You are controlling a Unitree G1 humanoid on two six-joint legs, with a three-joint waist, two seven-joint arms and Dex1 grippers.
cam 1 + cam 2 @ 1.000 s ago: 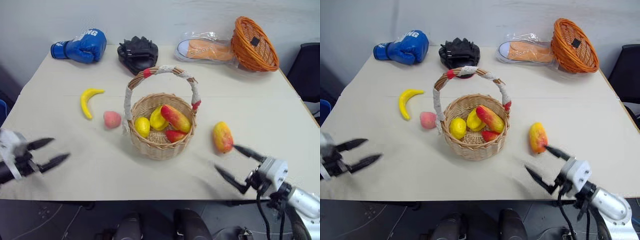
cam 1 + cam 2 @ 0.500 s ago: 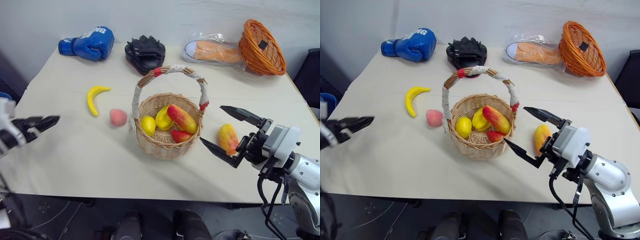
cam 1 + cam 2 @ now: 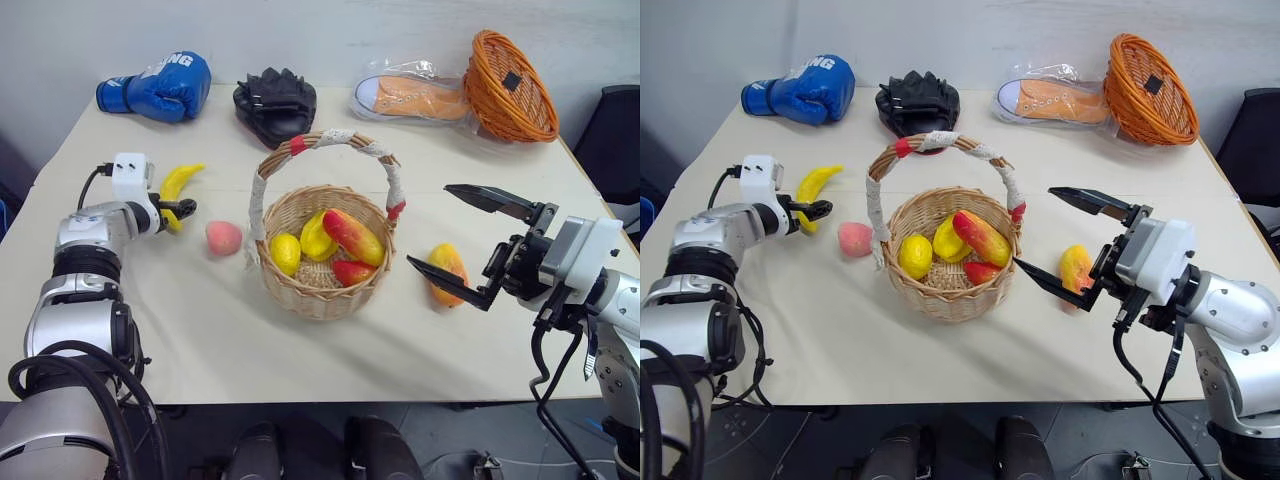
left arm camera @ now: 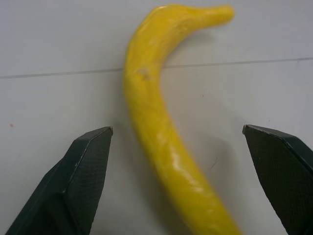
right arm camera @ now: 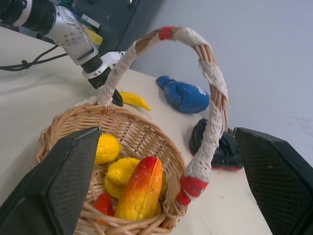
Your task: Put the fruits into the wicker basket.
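Reaching for the banana (image 4: 161,147) left of the wicker basket (image 3: 318,290), we straddle it with the left gripper (image 4: 178,142) spread wide, nothing held; our right gripper (image 3: 460,240), also wide open and empty, hovers right of the basket above the mango (image 3: 447,270)

Test lab: odd props on a bare table (image 3: 300,340), plain wall (image 3: 300,30)

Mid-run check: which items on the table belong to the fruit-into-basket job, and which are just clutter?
Job items:
banana
peach
mango on the table
four fruits in the basket
wicker basket with handle

Lying about:
blue boxing glove
black glove
orange shoe in plastic
orange wicker basket
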